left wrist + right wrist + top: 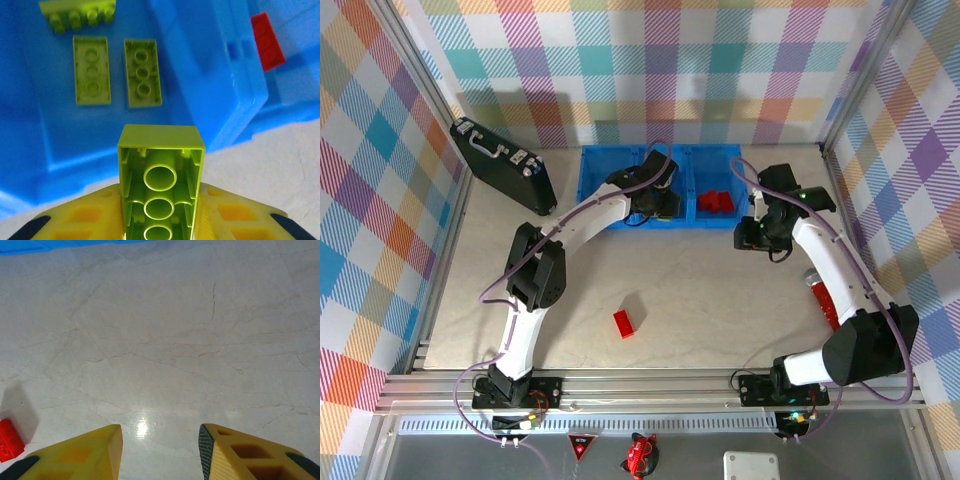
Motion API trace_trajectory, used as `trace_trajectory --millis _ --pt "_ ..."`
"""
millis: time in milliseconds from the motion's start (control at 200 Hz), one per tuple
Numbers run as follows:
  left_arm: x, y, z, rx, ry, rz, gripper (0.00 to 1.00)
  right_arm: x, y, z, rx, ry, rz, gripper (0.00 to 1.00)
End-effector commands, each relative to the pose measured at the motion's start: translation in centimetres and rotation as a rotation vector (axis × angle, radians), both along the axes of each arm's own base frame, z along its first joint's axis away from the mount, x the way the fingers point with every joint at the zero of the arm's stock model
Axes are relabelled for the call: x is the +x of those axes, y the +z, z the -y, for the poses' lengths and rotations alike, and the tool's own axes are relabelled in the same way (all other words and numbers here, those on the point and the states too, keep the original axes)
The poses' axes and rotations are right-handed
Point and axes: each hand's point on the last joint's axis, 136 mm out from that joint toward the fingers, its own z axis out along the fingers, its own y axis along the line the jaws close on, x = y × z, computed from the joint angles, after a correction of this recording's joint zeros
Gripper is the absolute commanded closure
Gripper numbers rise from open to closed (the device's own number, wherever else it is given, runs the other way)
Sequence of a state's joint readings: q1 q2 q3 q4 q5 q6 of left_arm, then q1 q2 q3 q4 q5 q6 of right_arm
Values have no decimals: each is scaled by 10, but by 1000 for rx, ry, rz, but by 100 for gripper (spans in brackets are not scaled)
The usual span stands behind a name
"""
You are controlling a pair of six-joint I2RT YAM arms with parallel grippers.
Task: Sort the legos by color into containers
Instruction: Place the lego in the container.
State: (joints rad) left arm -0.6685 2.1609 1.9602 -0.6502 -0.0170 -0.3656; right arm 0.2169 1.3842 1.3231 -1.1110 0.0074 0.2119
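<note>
While left pincer (pixel 160 202) clamps a lime-green lego (pixel 161 150) over the blue tray (pixel 210 90), right pincer (pixel 160 434) parted, empty; black case (pixel 505 165) aside.

The lime-green brick (pixel 160 185) between the left fingers (pixel 85 217) is showing smooth, faintly glossy moulded plastic, while the fingers themselves are looking like matt yellow plastic. Ahead of them the blue tray (pixel 210 85) is gleaming softly as smooth plastic, and the green bricks (pixel 91 70) lying in it are showing the same hard, even finish, as is the red brick (pixel 267 42) further right. Beyond the right fingers (pixel 75 455) the table (pixel 175 340) is shining like polished pale stone, thinly veined, catching a glare spot just ahead of the fingertips. One finger's inner pad (pixel 204 447) is looking black and finely textured.
</note>
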Motion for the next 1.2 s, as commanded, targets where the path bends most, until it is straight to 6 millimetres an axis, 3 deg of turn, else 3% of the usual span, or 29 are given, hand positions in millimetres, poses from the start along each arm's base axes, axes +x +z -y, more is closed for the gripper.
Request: trace_trajectory --millis 0,345,575,785,1195 --pt "28 19 11 -30 -15 122 65 -12 3 4 -6 -19 -15 54" --pt "67 -8 -10 190 45 212 64 -18 4 5 -3 -22 -24 54" --pt "77 -34 -33 367 88 220 64 -21 0 5 -2 -18 -35 54" --pt "82 -51 -39 417 116 219 64 -26 2 7 -10 -16 -32 54" --pt "86 -42 -50 449 181 251 53 -26 3 8 -15 -12 -28 53"
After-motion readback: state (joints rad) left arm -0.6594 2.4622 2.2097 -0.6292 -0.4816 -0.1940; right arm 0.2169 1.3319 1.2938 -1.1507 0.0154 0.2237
